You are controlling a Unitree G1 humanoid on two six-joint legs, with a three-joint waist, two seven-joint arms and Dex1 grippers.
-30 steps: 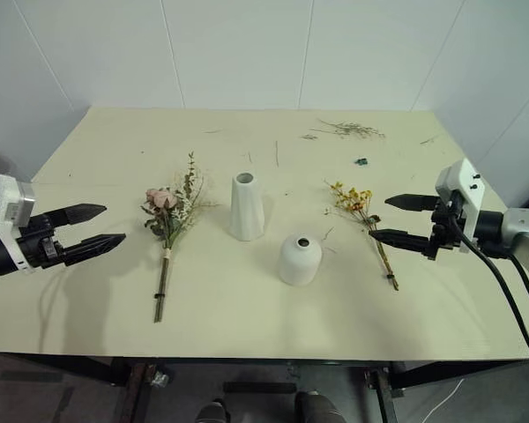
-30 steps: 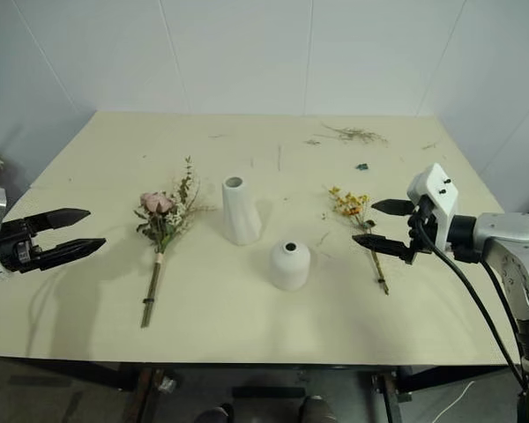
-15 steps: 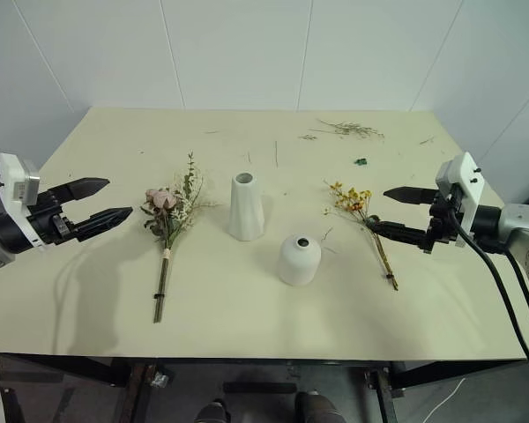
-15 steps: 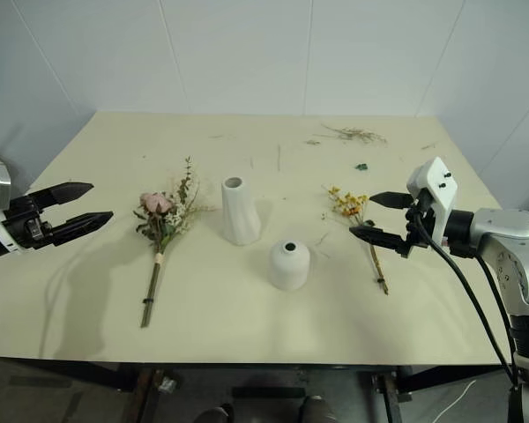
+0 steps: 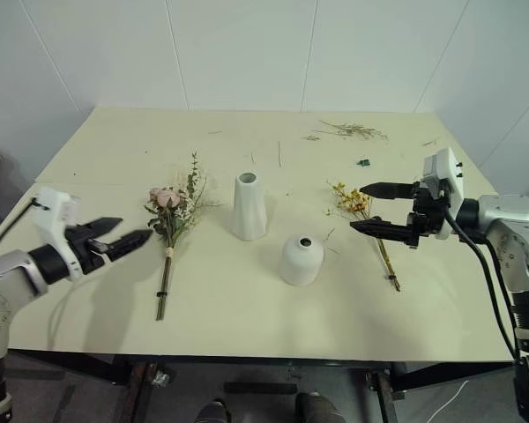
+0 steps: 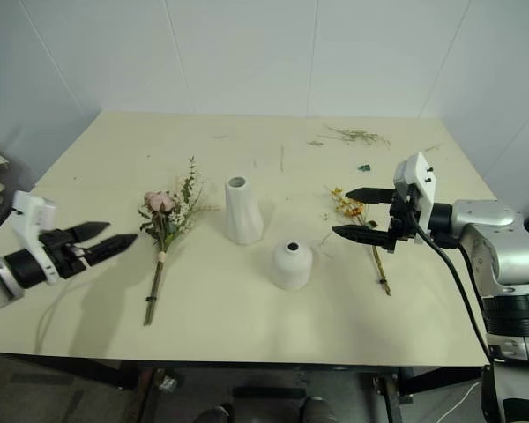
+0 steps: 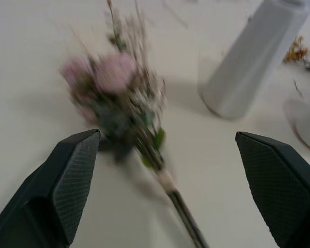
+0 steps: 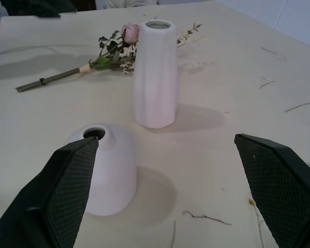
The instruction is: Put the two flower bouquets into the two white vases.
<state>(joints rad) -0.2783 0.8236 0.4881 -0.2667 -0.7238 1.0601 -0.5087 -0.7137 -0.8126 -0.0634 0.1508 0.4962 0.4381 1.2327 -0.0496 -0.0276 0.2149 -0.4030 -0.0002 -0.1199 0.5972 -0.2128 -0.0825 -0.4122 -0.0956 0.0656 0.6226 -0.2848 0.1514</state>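
Oddly, nothing carries readable writing; left gripper (image 5: 130,236) and right gripper (image 5: 361,209) gape empty.

Bright, even overhead light casts soft shadows; the left wrist view is motion-blurred, the rest sharp.

Silver-grey arms, white wrist housings, black cables; each end effector (image 5: 374,208) black, two tapered textured fingers.
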